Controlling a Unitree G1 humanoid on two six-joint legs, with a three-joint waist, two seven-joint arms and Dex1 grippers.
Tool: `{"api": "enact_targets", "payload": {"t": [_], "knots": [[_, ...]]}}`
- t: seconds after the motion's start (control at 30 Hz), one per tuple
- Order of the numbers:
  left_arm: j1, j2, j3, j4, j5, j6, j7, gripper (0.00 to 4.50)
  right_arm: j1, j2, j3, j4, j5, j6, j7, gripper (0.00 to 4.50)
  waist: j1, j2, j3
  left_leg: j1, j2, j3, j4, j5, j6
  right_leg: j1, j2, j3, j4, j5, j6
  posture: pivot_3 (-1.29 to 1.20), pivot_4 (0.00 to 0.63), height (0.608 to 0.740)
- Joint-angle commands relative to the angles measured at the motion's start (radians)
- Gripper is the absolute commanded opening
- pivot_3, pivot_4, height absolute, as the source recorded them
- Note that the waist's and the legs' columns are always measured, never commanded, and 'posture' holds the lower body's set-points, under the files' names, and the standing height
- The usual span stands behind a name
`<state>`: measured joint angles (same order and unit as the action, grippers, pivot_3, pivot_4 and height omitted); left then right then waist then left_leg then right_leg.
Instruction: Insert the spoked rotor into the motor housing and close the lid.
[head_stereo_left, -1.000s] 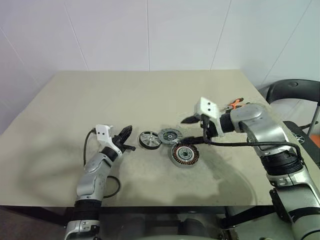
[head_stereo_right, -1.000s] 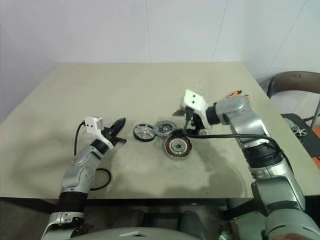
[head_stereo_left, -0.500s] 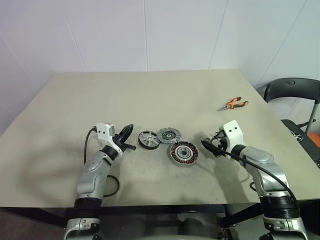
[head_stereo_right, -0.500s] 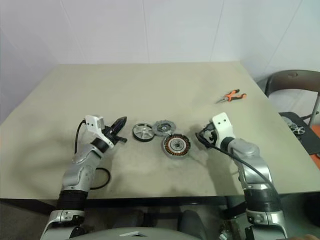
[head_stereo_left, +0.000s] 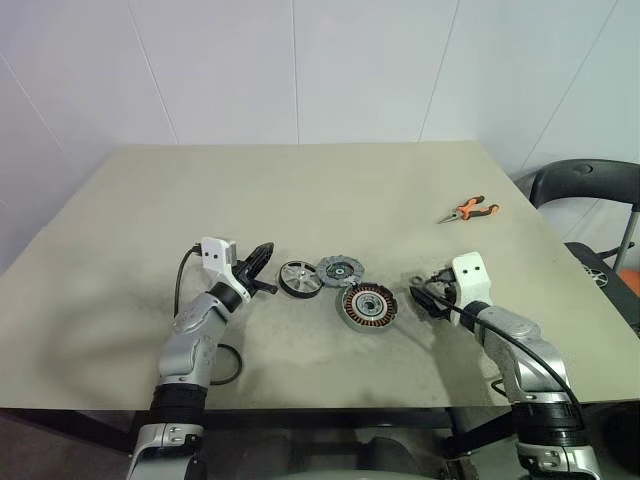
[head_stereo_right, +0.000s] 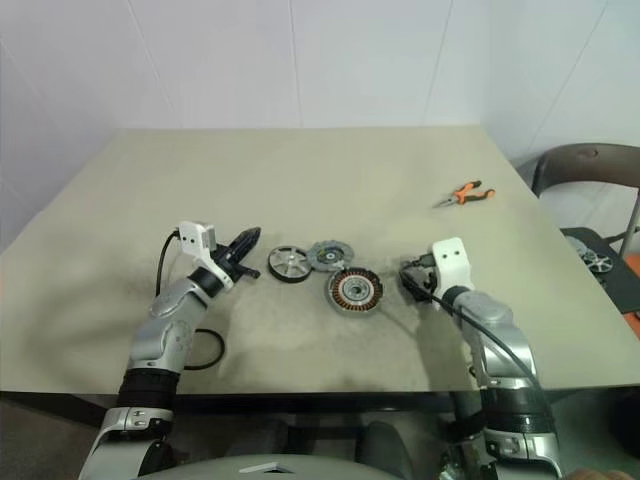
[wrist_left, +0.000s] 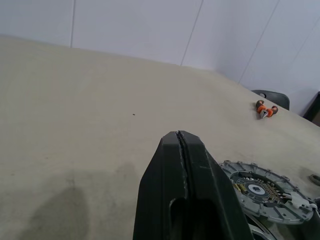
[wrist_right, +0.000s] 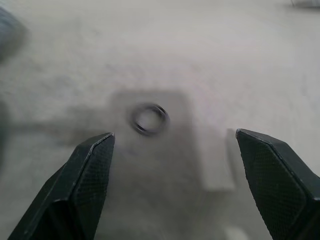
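Note:
Three parts lie together mid-table. The spoked rotor (head_stereo_left: 299, 278) lies flat on the left, with the grey lid (head_stereo_left: 341, 268) (wrist_left: 260, 187) beside it. The copper-wound motor housing (head_stereo_left: 368, 306) sits just in front of them. My left gripper (head_stereo_left: 264, 255) (wrist_left: 180, 137) is shut and empty, pointing level past the rotor from a short way to its left. My right gripper (head_stereo_left: 420, 298) (wrist_right: 175, 134) is open and empty, low over the table just right of the housing. A small dark ring (wrist_right: 148, 119) lies on the table ahead of its fingers.
Orange-handled pliers (head_stereo_left: 468, 209) lie on the table (head_stereo_left: 300, 190) at the far right. A dark chair (head_stereo_left: 585, 180) stands beyond the table's right edge. A black cable loop (head_stereo_left: 225, 365) rests by my left forearm near the front edge.
My right arm has swung down and to the right, from above the lid and housing to low beside the housing, uncovering the pliers. The left gripper has stayed put.

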<state>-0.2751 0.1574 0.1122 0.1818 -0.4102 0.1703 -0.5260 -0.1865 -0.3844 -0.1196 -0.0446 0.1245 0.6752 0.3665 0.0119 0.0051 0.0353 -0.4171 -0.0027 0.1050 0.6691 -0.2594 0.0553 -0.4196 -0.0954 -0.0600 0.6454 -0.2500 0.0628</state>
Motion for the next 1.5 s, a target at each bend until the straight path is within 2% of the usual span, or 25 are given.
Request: {"api": "enact_targets", "payload": {"t": [0.03,0.4,0.73,0.83,0.97,1.07,1.2,1.3,1.37,1.47,1.5], "knots": [[-0.018,0.012,0.004,-0.031,0.000,0.002,-0.002,0.00,-0.045,0.017,0.016,0.011,-0.007,-0.032,-0.023,4.05,0.000,0.000,0.000,0.000,0.000,0.000,0.000,0.000,0.000,0.000,0.000,0.000,0.000,0.000,0.000,0.00,0.000,0.740],[-0.055,0.039,0.022,0.021,-0.006,0.003,-0.017,0.00,-0.078,0.063,0.080,0.067,-0.019,-0.070,-0.053,4.05,-0.001,0.000,0.000,0.001,0.000,0.000,0.000,0.000,0.000,0.000,0.001,0.000,0.001,0.000,0.000,0.00,0.000,0.740],[-0.042,0.038,0.022,-0.002,-0.004,0.011,-0.015,0.00,-0.080,0.039,0.058,0.132,-0.030,-0.082,-0.073,4.05,0.001,0.000,0.000,0.008,0.001,0.000,0.000,-0.001,-0.002,0.008,0.000,0.000,-0.001,0.000,0.000,0.00,0.000,0.740],[-0.039,0.038,0.021,-0.003,-0.004,0.011,-0.018,0.00,-0.074,0.042,0.077,0.124,-0.037,-0.087,-0.070,3.46,0.001,0.000,0.000,0.009,0.000,0.000,0.000,-0.002,-0.003,0.009,-0.001,0.000,-0.001,0.000,0.000,0.00,0.000,0.740],[-0.039,0.037,0.020,0.004,-0.001,0.005,-0.020,0.00,-0.072,0.045,0.087,0.113,-0.031,-0.056,-0.076,2.14,0.001,0.000,0.000,0.009,0.000,0.000,0.000,-0.002,-0.003,0.009,-0.001,0.000,-0.001,0.000,0.000,0.00,0.000,0.740],[-0.040,0.035,0.018,0.006,0.002,0.003,-0.017,0.00,-0.069,0.038,0.081,0.119,-0.025,-0.057,-0.075,2.14,0.001,0.000,0.000,0.009,0.000,-0.001,-0.001,-0.002,-0.003,0.009,-0.001,0.000,-0.002,0.000,0.000,0.00,0.000,0.740],[-0.044,0.033,0.019,0.014,0.005,-0.001,-0.017,0.00,-0.069,0.024,0.076,0.112,-0.022,-0.046,-0.070,1.35,0.002,0.000,0.000,0.009,0.000,-0.001,-0.002,-0.002,-0.003,0.009,-0.001,0.000,-0.004,0.000,0.000,0.00,0.000,0.740],[-0.048,0.033,0.022,0.023,0.006,-0.003,-0.020,0.00,-0.070,0.017,0.072,0.113,-0.015,-0.046,-0.065,1.35,0.001,0.000,0.000,0.009,0.001,-0.001,-0.003,-0.002,-0.003,0.009,-0.001,0.000,-0.006,0.000,0.000,0.00,0.000,0.740],[-0.051,0.034,0.024,0.028,0.006,-0.004,-0.022,0.00,-0.065,0.014,0.070,0.100,-0.010,-0.046,-0.059,1.02,0.001,0.000,0.000,0.008,0.001,-0.001,-0.004,-0.002,-0.003,0.009,-0.001,0.000,-0.007,0.000,0.000,0.00,0.000,0.740],[-0.056,0.036,0.026,0.038,0.006,-0.008,-0.026,0.00,-0.061,0.010,0.072,0.091,-0.016,-0.034,-0.065,0.16,0.001,0.000,0.000,0.008,0.001,-0.001,-0.005,-0.002,-0.003,0.009,-0.001,0.000,-0.008,0.000,0.000,0.00,0.000,0.740],[-0.058,0.036,0.026,0.041,0.006,-0.009,-0.026,0.00,-0.061,0.009,0.073,0.090,-0.019,-0.030,-0.068,0.04,0.001,0.000,0.000,0.008,0.001,-0.001,-0.005,-0.003,-0.003,0.009,-0.001,0.000,-0.009,0.000,0.000,0.00,0.000,0.740]]}}
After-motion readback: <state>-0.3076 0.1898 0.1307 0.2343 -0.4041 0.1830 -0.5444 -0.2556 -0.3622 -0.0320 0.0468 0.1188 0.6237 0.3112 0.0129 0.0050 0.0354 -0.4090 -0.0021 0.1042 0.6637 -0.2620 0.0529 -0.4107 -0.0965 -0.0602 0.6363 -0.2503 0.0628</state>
